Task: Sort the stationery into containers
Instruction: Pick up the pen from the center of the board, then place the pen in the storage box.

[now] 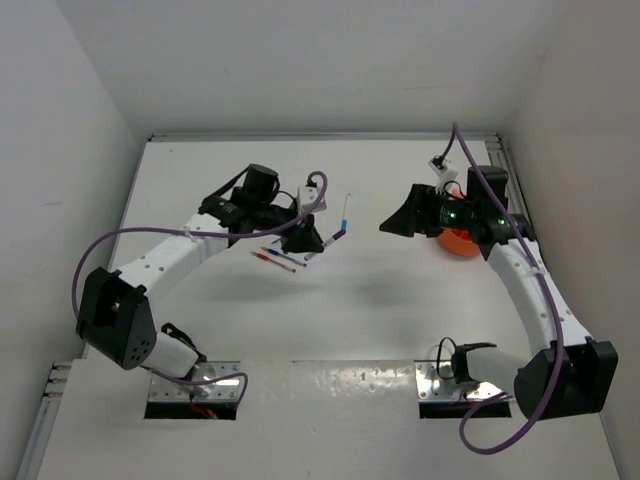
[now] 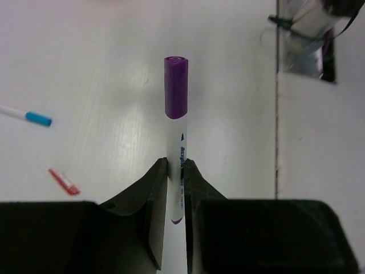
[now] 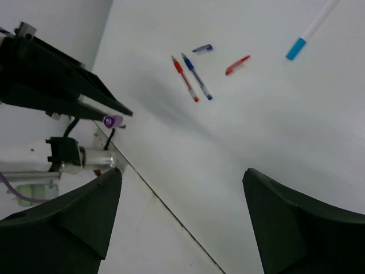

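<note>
Currently: purple-capped marker (image 2: 175, 97) clamped in left gripper (image 2: 175, 171); right gripper (image 3: 182, 200) spread wide, nothing held.

The marker's white barrel is pinched between the left jaws, with the purple cap pointed away from the wrist, over the middle of the white table (image 1: 380, 310). A red pen (image 3: 185, 79) and a blue pen (image 3: 197, 76) are laid side by side on the table near the left gripper, almost touching. A small red piece (image 2: 64, 181) is seen just beside them, and a blue-tipped white pen (image 2: 28, 116) further off. The orange bowl (image 1: 460, 243) is placed at the table's right side, partly hidden behind the right arm, well apart from the pens.
</note>
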Available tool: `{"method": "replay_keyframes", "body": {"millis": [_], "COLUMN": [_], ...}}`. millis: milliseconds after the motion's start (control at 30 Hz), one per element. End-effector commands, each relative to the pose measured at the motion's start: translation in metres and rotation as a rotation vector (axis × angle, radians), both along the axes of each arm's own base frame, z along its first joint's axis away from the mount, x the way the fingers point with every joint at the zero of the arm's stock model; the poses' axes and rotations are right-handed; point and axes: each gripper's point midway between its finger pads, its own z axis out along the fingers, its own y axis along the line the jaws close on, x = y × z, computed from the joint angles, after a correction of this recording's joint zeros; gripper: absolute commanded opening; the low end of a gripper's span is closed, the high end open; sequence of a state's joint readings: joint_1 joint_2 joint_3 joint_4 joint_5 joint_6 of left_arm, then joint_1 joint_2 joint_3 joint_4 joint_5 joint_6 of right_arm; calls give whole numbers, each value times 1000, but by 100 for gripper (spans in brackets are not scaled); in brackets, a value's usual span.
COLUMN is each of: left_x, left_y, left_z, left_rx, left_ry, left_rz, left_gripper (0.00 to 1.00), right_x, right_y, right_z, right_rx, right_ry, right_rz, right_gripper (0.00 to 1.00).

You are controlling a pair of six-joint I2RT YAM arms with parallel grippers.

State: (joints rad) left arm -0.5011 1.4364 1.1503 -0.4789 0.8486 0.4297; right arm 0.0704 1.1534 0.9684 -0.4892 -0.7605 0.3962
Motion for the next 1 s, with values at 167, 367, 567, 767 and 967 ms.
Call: {"method": "replay_keyframes", "body": {"millis": [167,367,567,767,967], "left_x": [-10,-4,-5,-3,-1], "left_y": [-47,-58,-65,-69,-73], "left_z": [77,84,82,84,85], "left_rx": [-295,-338,-331,-333,-341], "left_ry": [322,381,369,371,362], "left_rz": [54,60,40,36,42], "left_gripper": [0,0,0,0,0], "right_x": [22,28,28,26,26], "right_y": [41,58,72,82,83], "right_z": [46,58,62,56,56], "right_rx": [140,163,168,170,162], "right_ry": [-95,-119,-132,-117,-129], "right_rz": [64,110,159,180,177], "right_gripper": [87,88,85,60,24]}}
